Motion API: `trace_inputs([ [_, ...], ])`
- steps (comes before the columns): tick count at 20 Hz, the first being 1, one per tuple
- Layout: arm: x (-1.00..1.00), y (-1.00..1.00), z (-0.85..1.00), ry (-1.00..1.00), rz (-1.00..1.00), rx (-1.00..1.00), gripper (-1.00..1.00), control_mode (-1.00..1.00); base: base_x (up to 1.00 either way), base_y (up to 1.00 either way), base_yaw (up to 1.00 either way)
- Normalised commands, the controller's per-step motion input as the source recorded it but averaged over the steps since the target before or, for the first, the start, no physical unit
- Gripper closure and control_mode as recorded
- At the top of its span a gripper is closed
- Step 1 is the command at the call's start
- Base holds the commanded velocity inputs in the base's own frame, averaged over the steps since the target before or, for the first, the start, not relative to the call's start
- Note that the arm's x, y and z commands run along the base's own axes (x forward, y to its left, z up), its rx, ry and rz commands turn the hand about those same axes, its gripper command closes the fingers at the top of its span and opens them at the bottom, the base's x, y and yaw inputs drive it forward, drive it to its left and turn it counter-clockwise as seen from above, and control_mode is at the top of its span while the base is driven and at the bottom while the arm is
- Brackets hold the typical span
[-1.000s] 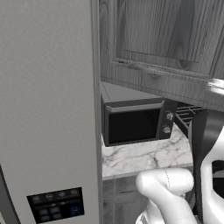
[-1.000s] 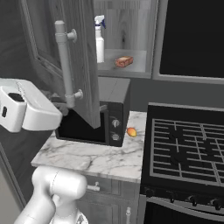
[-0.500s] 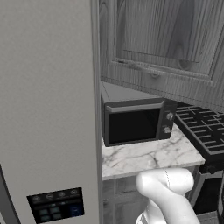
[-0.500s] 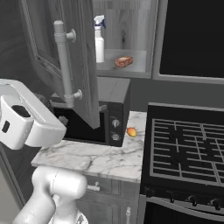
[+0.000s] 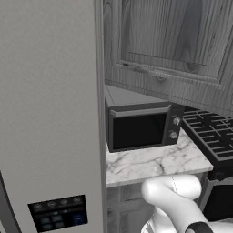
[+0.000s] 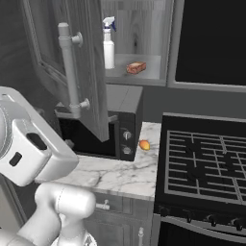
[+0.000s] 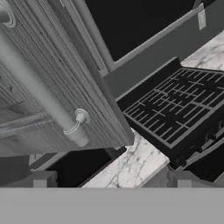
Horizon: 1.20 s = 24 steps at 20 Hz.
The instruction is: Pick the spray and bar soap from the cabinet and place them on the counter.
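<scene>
Swinging lower since a moment ago, my claw (image 7: 112, 181) hangs with its tips wide apart beside the cabinet (image 6: 91, 62) door handle (image 7: 41, 94); spray (image 6: 109, 43) and bar soap (image 6: 136, 67) sit on the shelf above the worktop (image 6: 120, 173).

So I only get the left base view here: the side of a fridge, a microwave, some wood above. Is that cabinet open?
Observer: Yes. In the right base view the cabinet door stands wide open above the microwave.
Visitor: Anything inside?
Observer: A white spray stands upright on the shelf. The bar soap lies to its right, apart from it.
Visitor: And is the pincer holding something?
Observer: No. In the hand view the pincer is open and empty, with the door's bar handle ahead of it.
</scene>
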Motion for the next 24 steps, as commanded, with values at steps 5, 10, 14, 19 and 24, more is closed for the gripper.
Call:
trace_inputs([
  [5,-0.12,-0.24,0.02,0.0,0.07,0.21,-1.0,-1.0,0.0,0.0,0.0],
  [10,-0.01,-0.3,0.02,0.04,0.01,0.25,-1.0,-1.0,0.0,0.0,0.0],
  [14,0.0,-0.28,0.0,0.04,0.0,0.25,-1.0,-1.0,0.0,0.0,0.0],
  [19,-0.02,-0.24,0.0,0.03,0.01,0.25,-1.0,-1.0,0.0,0.0,0.0],
  [24,-0.03,-0.08,0.0,0.08,0.06,0.25,-1.0,-1.0,0.0,0.0,0.0],
])
